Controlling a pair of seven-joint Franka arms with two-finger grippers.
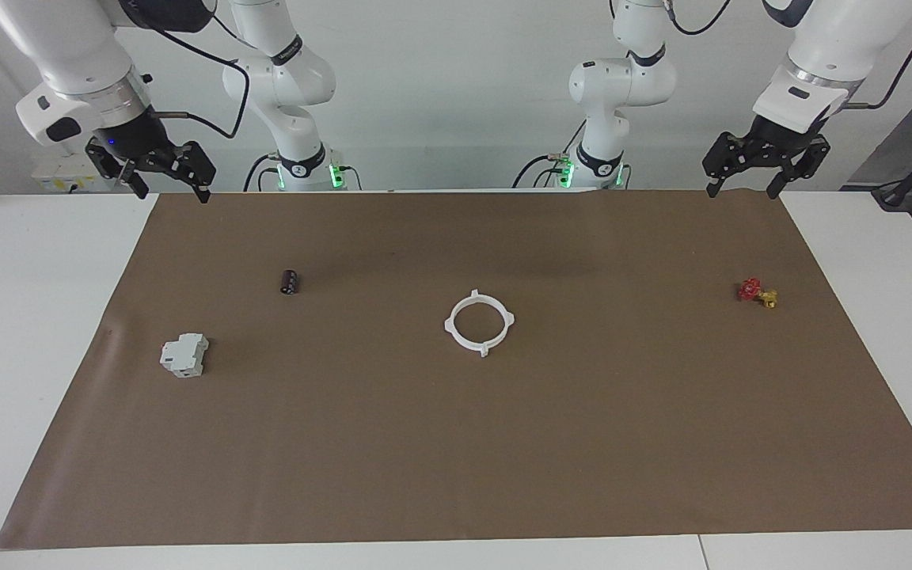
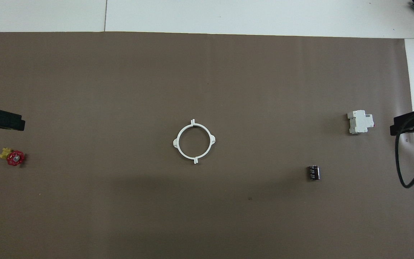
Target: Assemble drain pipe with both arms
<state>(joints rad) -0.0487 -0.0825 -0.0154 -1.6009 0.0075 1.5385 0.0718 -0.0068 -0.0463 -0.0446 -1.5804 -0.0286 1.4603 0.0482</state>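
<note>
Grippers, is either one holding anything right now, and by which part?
Nothing is held. The left gripper and right gripper hang open in the air; the white ring lies untouched on the table.

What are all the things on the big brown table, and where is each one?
flat white plastic ring with small tabs: one, white, lying in the middle of the mat.
small black cylinder: one, black, toward the right arm's end, nearer the robots than the block.
light-grey boxy block: one, light grey, toward the right arm's end.
little red and yellow valve: one, red wheel with yellow body, toward the left arm's end.
brown paper mat: one, brown, covering the white table.
left pincer: one, black, open, raised over the mat's corner, waiting.
right pincer: one, black, open, raised over the other corner, waiting.
</note>
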